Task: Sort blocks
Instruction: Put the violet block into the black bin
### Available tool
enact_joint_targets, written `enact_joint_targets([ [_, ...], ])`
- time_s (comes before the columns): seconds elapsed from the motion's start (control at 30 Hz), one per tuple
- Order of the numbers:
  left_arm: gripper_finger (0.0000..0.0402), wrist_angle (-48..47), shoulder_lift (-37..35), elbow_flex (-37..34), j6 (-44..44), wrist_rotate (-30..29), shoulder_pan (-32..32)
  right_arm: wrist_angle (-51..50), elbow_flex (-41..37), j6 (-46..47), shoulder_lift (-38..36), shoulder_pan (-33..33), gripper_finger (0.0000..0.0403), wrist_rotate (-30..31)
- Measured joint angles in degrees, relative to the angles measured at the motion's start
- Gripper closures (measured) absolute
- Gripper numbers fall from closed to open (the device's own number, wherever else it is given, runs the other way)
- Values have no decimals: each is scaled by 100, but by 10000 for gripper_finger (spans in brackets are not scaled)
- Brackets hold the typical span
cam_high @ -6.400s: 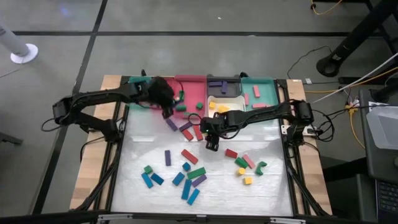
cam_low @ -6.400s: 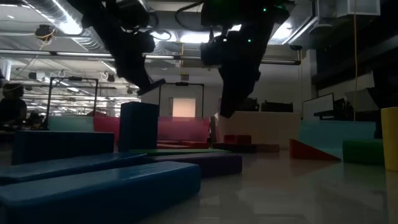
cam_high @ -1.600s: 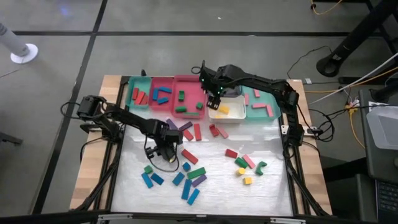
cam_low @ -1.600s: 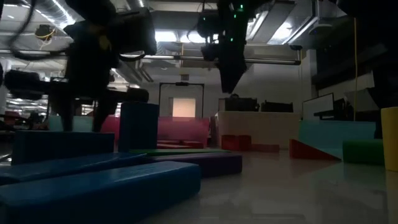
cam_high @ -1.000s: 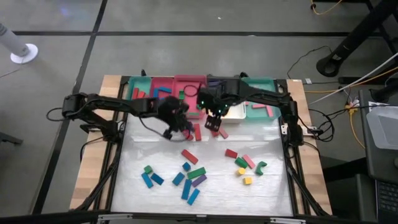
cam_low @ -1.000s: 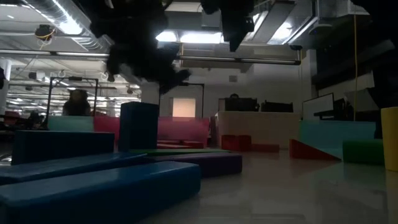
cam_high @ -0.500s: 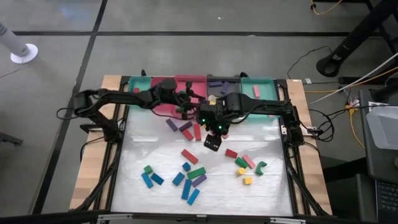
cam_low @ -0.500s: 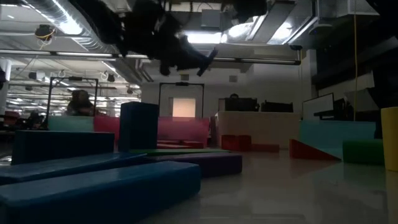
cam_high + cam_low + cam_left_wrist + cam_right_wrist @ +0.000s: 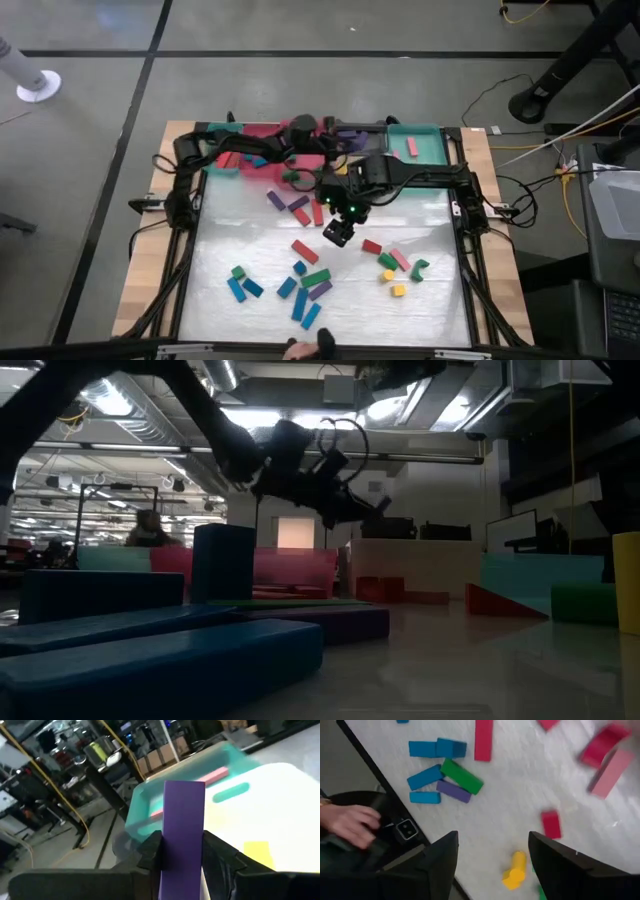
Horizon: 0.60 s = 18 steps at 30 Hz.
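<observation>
Since half a second ago, the left gripper (image 9: 318, 150) is being carried farther along the back row of trays, and the right gripper (image 9: 338, 234) is being raised away from the mat. A purple block (image 9: 183, 837) is being held upright between the left fingers (image 9: 150, 851), clamped at its lower half on the two long faces; the tip is rising clear above them. Beyond it, a white tray (image 9: 280, 800) and a teal tray (image 9: 150, 800) are being seen. The block is judged to be light, stiff and smooth, so a grip across the flat long sides is thought best, and slipping is possible if it is held loosely. The right gripper is being kept wide apart and empty above the loose blocks (image 9: 442, 772); a red block (image 9: 551, 824) is lying just ahead of it, a yellow one (image 9: 514, 874) between its fingers.
</observation>
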Motion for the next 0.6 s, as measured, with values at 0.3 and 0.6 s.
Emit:
enact_joint_targets([
  [0.3, 287, 1, 465, 503, -227, -419, 207, -53, -39, 1379, 0, 703, 162, 347],
  [0.6, 252, -3, 464, 503, -1272, -893, 275, -46, -475, 3186, 2, 1417, 162, 591],
])
